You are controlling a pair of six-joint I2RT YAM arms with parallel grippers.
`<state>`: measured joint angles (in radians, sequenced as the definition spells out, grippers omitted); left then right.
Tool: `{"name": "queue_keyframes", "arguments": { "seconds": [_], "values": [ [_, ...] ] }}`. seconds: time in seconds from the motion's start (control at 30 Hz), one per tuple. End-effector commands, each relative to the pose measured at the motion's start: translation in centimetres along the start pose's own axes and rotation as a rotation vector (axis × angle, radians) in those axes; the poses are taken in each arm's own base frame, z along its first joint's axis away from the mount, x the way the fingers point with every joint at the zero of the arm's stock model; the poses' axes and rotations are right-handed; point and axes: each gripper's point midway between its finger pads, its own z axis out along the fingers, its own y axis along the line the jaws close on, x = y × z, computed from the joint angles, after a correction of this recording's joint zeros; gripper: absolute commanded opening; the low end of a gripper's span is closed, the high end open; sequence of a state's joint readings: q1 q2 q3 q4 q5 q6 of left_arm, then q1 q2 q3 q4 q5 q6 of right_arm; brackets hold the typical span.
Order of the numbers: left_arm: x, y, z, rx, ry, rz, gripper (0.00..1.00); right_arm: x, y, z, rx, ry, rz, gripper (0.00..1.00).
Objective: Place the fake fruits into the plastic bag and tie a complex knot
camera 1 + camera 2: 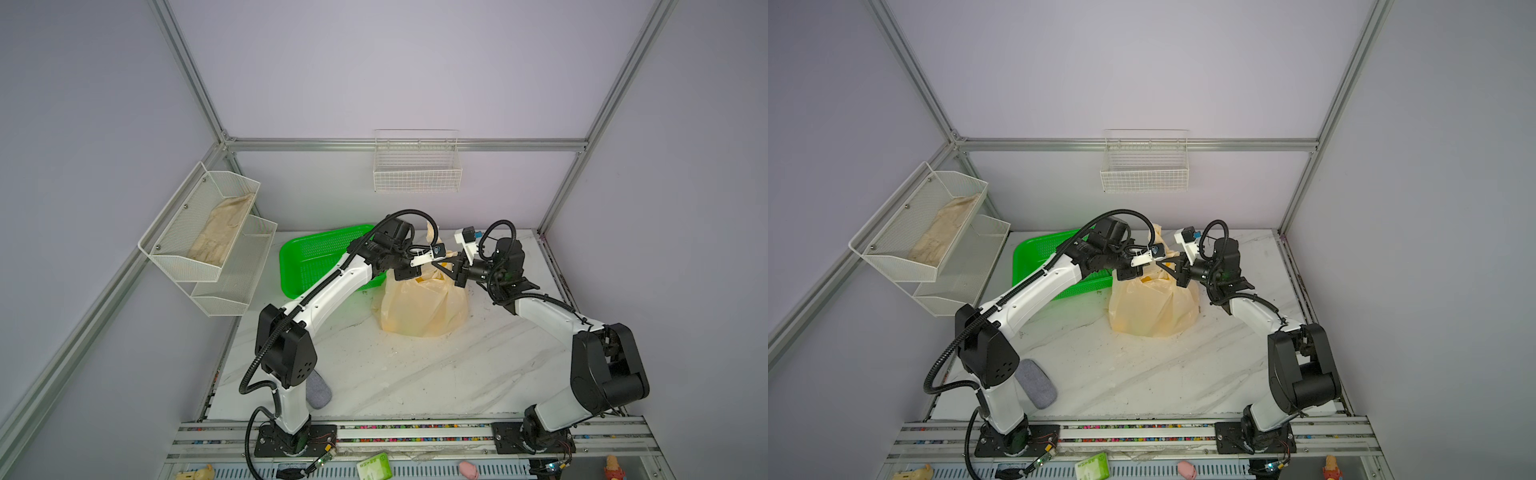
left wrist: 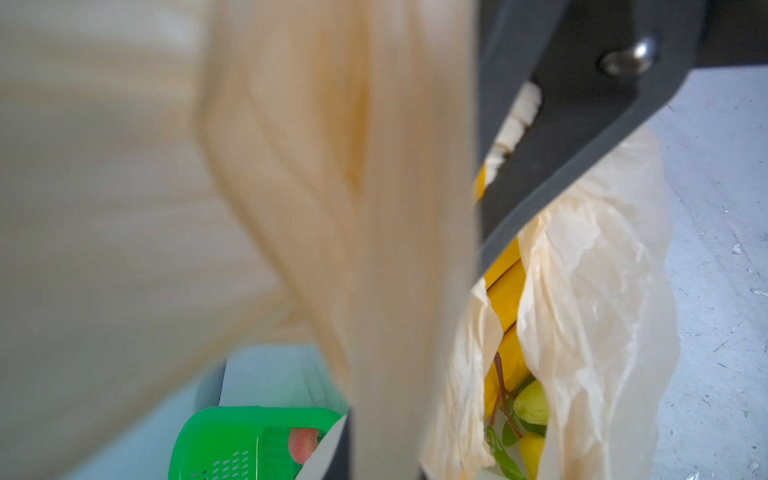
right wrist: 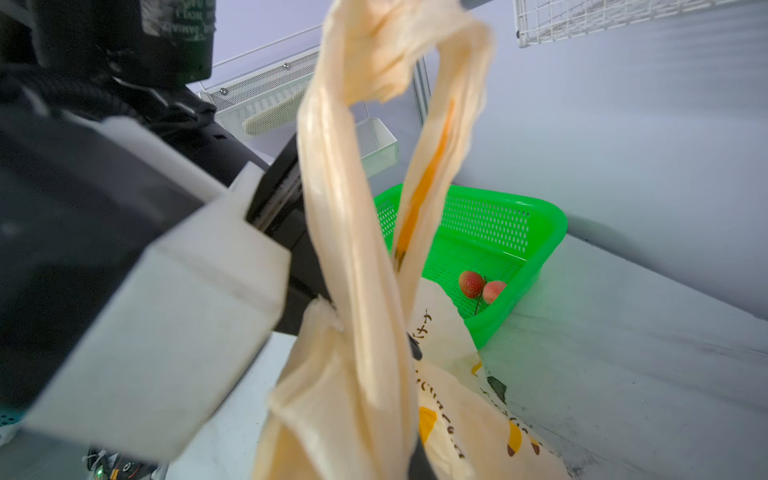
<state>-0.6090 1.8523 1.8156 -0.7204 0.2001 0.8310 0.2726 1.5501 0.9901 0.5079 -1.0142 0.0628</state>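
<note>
right tool (image 1: 441, 264): jaws together, clamped on one twisted strand of the handles (image 3: 357, 216) of the plastic bag (image 1: 424, 307); in the right wrist view the strand leads straight to it. left tool (image 1: 417, 272): jaws likewise together, apparently pinching the other handle band, which fills its own wrist view as a blur. both tools meet just above the bag mouth. step in hand, as judged: tying the knot, with the handles drawn up and crossed into a loop. the next move calls for passing one strand through that loop and pulling the tools apart without tearing the thin film. the bag stands on the worktop (image 1: 415, 374) with the banana bunch (image 2: 505, 299) inside. a lychee-like fruit and a pale red fruit (image 3: 494, 291) lie in the green basket (image 3: 490, 216), outside the bag.
</note>
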Motion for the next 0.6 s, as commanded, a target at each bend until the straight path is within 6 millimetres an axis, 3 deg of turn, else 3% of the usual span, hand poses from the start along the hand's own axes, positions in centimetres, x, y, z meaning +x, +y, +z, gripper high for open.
{"name": "queue_keyframes", "arguments": {
  "seconds": [0.0,0.13,0.27,0.43,0.57],
  "values": [
    [-3.3,3.4,-3.3,-0.112,-0.080,0.010,0.07,0.3,-0.3,-0.2,0.016,-0.007,-0.021,0.00],
    [-3.4,3.3,-4.8,-0.081,-0.146,-0.084,0.38,0.7,-0.4,-0.3,0.024,-0.001,-0.013,0.00],
    [-3.7,2.7,-6.7,-0.021,-0.280,-0.197,0.59,1.0,0.1,-0.3,-0.005,0.021,-0.014,0.00],
    [-5.8,4.6,-9.6,0.036,-0.502,-0.407,0.78,1.1,0.7,-0.4,-0.020,0.016,-0.027,0.00],
    [-8.5,5.2,-10.7,0.155,-0.643,-0.530,0.86,1.2,0.9,-0.5,-0.024,0.011,-0.033,0.00]
  ]
}}
